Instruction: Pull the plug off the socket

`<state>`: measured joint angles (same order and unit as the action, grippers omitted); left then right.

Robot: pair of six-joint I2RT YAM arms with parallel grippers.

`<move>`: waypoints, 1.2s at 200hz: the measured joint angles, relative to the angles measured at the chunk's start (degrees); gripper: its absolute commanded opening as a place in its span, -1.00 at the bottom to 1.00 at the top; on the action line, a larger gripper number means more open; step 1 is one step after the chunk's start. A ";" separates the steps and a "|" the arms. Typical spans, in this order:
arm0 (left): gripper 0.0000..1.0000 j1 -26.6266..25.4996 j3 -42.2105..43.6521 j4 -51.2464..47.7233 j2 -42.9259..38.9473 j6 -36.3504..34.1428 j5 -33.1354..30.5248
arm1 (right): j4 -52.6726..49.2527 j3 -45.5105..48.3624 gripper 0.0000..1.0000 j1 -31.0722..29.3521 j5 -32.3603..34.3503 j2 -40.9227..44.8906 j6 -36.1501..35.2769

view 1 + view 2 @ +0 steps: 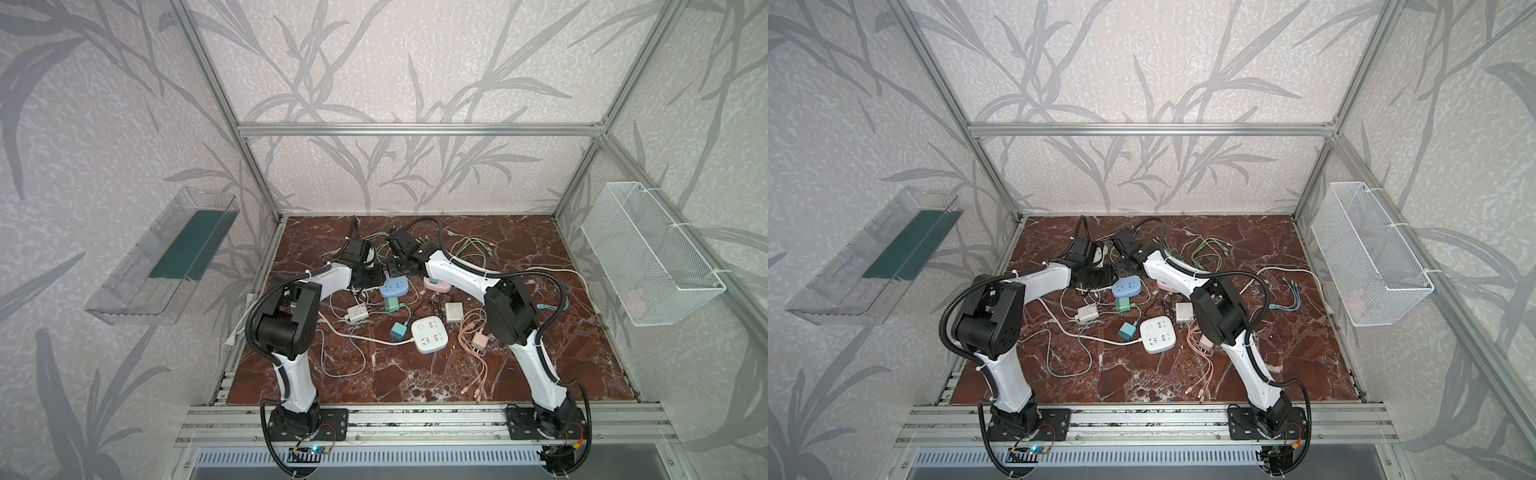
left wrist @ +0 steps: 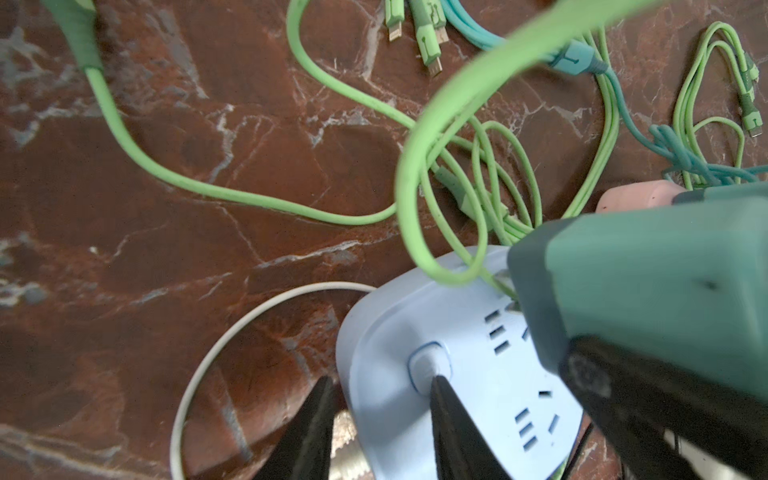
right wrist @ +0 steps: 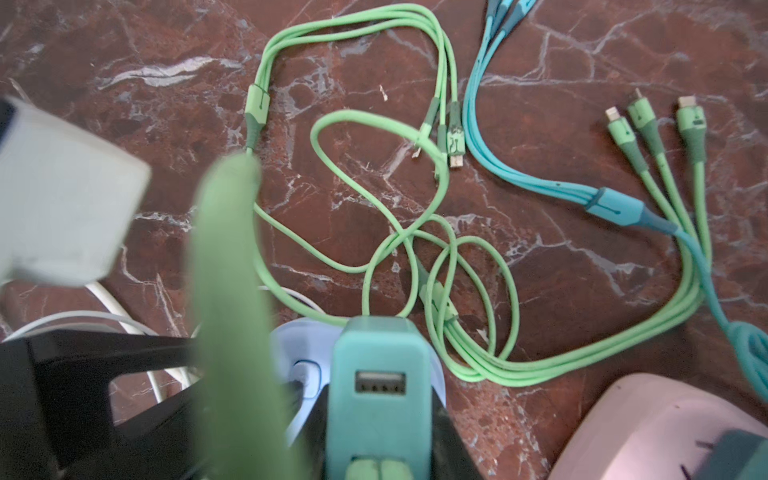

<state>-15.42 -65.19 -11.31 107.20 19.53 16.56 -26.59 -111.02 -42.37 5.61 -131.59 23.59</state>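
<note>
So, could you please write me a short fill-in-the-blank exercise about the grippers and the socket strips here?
1. The right gripper is shut on a teal charger whose ____ port shows in the right wrist view.
2. The left gripper has the edge of a light ____ socket strip between its fingers.
3. Beside it lies a second socket strip, coloured ____.
Missing words: USB, blue, pink.
</note>
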 measured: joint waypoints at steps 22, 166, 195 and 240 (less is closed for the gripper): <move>-0.21 0.00 0.52 0.17 -0.55 -0.02 -0.04 | 4.72 4.61 -0.47 1.92 -4.94 1.90 1.97; -0.20 0.11 2.54 -0.79 -2.67 -0.66 -0.52 | 11.41 3.74 -0.34 7.10 -19.91 1.38 10.73; -0.19 0.11 3.04 -1.14 -3.23 -0.76 -0.59 | 10.97 1.79 -0.34 7.15 -20.94 0.17 11.08; -0.14 0.11 4.09 -2.27 -4.72 -1.07 -0.98 | 8.02 -4.57 -0.32 7.15 -23.58 -4.63 11.50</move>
<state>-15.31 -61.10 -13.58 102.48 18.46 15.57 -18.57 -115.59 -35.22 -17.98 -136.22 35.09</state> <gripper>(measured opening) 0.424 0.338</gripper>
